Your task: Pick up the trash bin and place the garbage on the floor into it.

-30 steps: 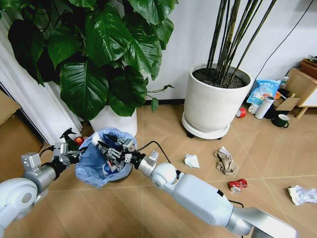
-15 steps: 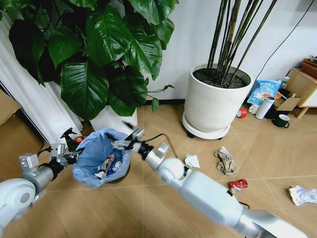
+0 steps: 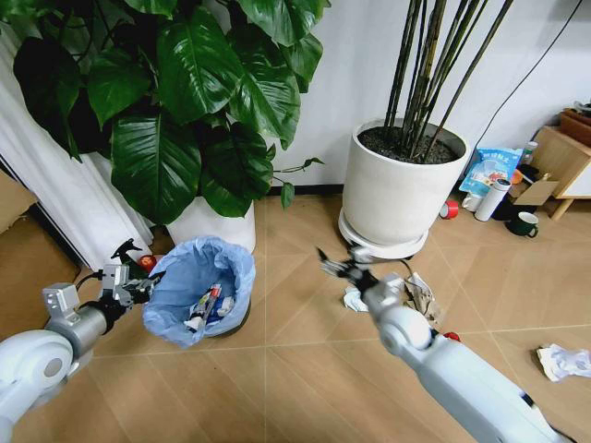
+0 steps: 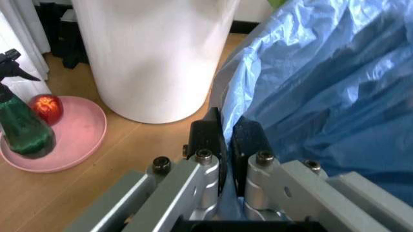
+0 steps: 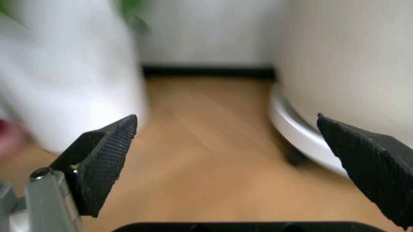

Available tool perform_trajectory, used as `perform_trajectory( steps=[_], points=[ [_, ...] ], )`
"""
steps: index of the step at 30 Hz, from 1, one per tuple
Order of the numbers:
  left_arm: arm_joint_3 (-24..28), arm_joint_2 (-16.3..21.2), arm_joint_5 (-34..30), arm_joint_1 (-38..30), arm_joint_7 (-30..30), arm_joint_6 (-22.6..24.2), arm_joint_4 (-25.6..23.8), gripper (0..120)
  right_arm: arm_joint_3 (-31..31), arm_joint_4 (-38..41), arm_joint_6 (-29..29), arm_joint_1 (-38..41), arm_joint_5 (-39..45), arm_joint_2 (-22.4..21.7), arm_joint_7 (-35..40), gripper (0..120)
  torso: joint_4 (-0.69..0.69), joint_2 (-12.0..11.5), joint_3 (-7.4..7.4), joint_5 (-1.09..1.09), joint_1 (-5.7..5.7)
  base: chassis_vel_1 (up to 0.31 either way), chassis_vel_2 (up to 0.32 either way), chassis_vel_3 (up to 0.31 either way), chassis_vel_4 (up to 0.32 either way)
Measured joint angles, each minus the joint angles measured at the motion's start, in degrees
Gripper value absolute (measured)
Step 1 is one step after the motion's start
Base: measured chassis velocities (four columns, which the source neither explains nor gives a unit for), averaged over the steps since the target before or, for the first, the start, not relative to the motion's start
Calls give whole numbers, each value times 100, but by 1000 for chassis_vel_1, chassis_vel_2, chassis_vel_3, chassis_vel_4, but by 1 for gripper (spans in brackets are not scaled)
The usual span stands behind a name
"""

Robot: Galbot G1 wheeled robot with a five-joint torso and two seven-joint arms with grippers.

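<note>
The left gripper (image 4: 226, 140) is pinched tight on the bin (image 3: 205, 288), its two black fingers (image 4: 205, 137) clamping the blue bag's folded rim, one finger outside and one inside. In the head view this gripper (image 3: 138, 288) sits at the bin's left edge, low at the left of the scene. The bin stands on the floor (image 3: 277, 369) just in front of the leafy plant's white pot (image 3: 214, 221); some litter already lies inside the bag. Left of the bin, a pink tray (image 4: 61, 140) holds a green spray bottle (image 4: 19, 121) and a red apple (image 4: 46, 107).

The right gripper (image 3: 334, 265) hangs over the floor between the bin and the big white pot (image 3: 399, 189), well apart from the bin. Its jaws are spread wide and hold nothing, as the right wrist view (image 5: 239, 159) shows. Just beside it, on the right, a white tissue (image 3: 354, 300) lies on the floor, with crumpled brown paper (image 3: 427, 300) beyond. Farther right and nearer lies another white scrap (image 3: 563, 362). A red can (image 3: 452, 337) peeks out beside the right arm.
</note>
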Motion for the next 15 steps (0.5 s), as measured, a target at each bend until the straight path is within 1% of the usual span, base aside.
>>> perform_trajectory(
  steps=[4,5,7,8,9,12,13,15],
  points=[
    [-20,-8,2,16,0,0,-26,0,208,-293,-169,-198,-188,133,194,100,0,0,0,-2,0,0,0,0,0],
    [-50,-7,2,43,1,0,-50,0,307,-625,-313,-275,-270,337,355,100,0,0,0,-1,0,0,0,0,0],
    [-79,9,2,68,-3,0,-66,0,335,-1054,-357,-235,-408,622,426,100,0,0,0,-3,0,0,0,0,0],
    [-92,19,2,77,-9,0,-76,0,318,-1390,-357,-142,-467,862,438,100,1,0,0,-2,0,0,0,0,0],
    [-92,19,2,77,-9,0,-76,0,318,-1390,-357,-142,-467,862,438,100,1,0,0,-2,0,0,0,0,0],
    [-109,26,-2,95,-25,-1,-94,0,252,-2184,-252,87,-651,1348,397,100,2,0,1,-2,0,0,0,0,0],
    [-109,26,-2,95,-25,-1,-94,0,252,-2184,-252,87,-651,1348,397,100,2,0,1,-2,0,0,0,0,0],
    [-108,20,4,104,-29,-3,-86,0,228,-2814,-180,300,-791,1661,364,100,2,0,1,-1,0,0,0,0,0]
  ],
)
